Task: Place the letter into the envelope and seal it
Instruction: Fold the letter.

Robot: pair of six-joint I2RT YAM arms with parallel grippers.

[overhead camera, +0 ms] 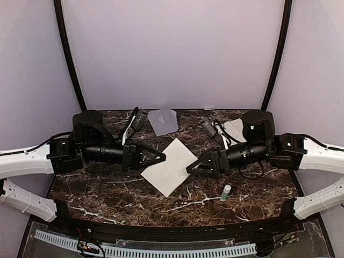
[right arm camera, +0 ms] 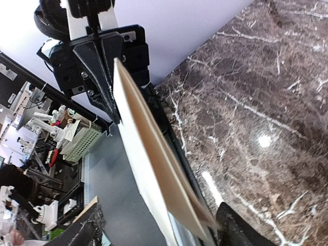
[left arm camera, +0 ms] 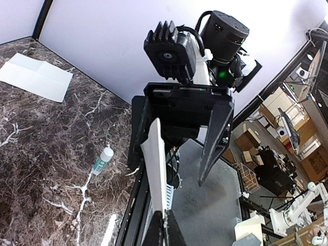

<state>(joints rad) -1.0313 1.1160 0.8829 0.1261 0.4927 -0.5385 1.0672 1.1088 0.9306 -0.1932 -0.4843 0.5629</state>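
The letter [overhead camera: 169, 167] is held over the middle of the desk [overhead camera: 102, 193], spanning the gap between the two arms. The left gripper [overhead camera: 161, 157] has its jaws closed tight on the letter's left corner. In the right wrist view the sheet runs edge-on out of those pinched jaws. The right gripper [overhead camera: 192, 168] is at the opposite corner with its jaws wide, one finger on each side of the sheet, not clamping it. The envelope [overhead camera: 163, 121] lies at the far edge, well apart from the letter. A second white sheet [overhead camera: 235, 130] lies near the far right corner, beside the right arm. A small bottle [overhead camera: 226, 192] sits toward the near right edge.
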